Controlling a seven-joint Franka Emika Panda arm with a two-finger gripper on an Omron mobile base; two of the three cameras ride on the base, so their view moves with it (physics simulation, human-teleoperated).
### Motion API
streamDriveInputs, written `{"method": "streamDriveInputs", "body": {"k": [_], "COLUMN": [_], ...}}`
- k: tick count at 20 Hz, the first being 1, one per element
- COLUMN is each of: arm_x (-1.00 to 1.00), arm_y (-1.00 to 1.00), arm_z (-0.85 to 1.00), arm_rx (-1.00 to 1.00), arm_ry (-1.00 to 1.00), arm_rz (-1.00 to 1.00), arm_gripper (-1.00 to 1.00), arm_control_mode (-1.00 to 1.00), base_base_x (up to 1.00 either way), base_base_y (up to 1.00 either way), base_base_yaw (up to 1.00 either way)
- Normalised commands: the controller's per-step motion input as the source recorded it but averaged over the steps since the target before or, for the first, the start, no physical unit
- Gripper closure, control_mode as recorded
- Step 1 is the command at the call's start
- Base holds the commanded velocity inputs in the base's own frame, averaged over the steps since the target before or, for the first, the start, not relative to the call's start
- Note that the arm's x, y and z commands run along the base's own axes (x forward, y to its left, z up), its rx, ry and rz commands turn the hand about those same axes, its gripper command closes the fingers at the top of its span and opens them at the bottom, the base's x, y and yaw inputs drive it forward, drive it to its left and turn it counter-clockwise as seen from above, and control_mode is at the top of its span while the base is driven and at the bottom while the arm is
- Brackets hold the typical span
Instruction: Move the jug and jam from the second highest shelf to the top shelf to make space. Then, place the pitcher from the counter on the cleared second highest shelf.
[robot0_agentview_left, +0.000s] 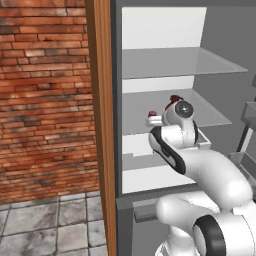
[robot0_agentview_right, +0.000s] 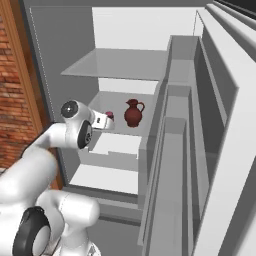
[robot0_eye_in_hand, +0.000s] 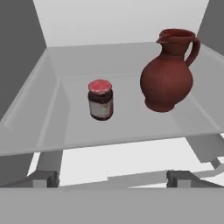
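Standing on the second highest shelf (robot0_eye_in_hand: 131, 122) — jam (robot0_eye_in_hand: 100, 99) beside jug (robot0_eye_in_hand: 168, 72), gripper (robot0_eye_in_hand: 112, 178) being held wide open, empty, facing the shelf's front edge.

The arm (robot0_agentview_left: 210, 175) at lower right of the left base view is glossy white, built of thick rounded links with black bands at the joints and a round grey cap on the wrist; two small dark finger tips (robot0_eye_in_hand: 43, 178) sit low in the hand view
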Motion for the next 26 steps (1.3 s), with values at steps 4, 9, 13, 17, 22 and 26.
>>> {"method": "streamDriveInputs", "body": {"k": [4,9,13,17,22,26], "arm_x": [0.48,0.40,0.36,0.30,0.29,0.36], "arm_y": [0.00,0.00,0.00,0.00,0.00,0.00], "arm_z": [-0.11,-0.06,-0.09,-0.13,-0.20,-0.16], "arm_rx": [0.01,0.05,0.05,0.01,0.00,0.00], "arm_ry": [0.00,0.00,0.00,0.00,0.00,0.00], "arm_rz": [0.00,0.00,0.00,0.00,0.00,0.00], "arm_gripper": [-1.00,-1.00,-1.00,-1.00,-1.00,-1.00], "arm_control_mode": [-1.00,-1.00,-1.00,-1.00,-1.00,-1.00], "base_base_x": [0.00,0.00,0.00,0.00,0.00,0.00], "base_base_y": [0.00,0.00,0.00,0.00,0.00,0.00], "base_base_yaw": [0.00,0.00,0.00,0.00,0.00,0.00]}}
